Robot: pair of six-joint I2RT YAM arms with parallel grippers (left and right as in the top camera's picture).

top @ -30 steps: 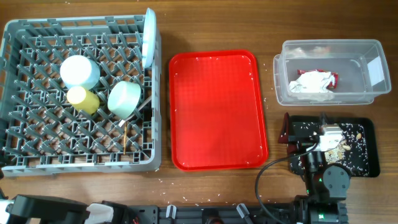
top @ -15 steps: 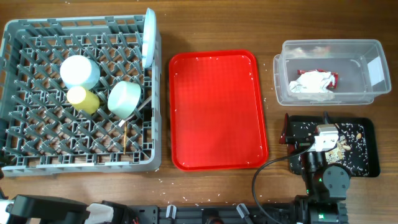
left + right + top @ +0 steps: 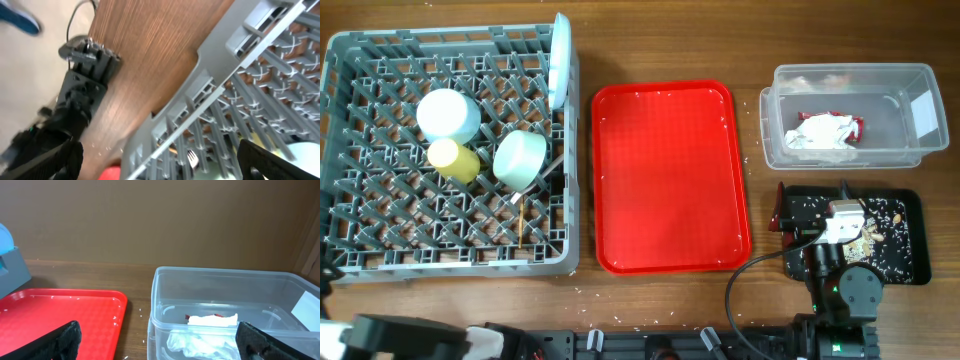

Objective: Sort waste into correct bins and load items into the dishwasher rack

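Dishwasher rack (image 3: pixel 450 262) on brown wood-grain table (image 3: pixel 660 40), pale floor (image 3: pixel 35 70) beyond

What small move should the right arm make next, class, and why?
Probably stay at rest: the napkin and wrapper lie in the clear tub, crumbs in the black tray, the bowls, cup and plate sit in the rack, and the right gripper is open and empty.

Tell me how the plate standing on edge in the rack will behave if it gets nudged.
The pale blue plate stands on edge at the right wall of the dishwasher rack, so a sideways nudge would probably tip it, not slide it. Being round, it may roll once free. It looks rigid and smooth, likely slippery at the rim.
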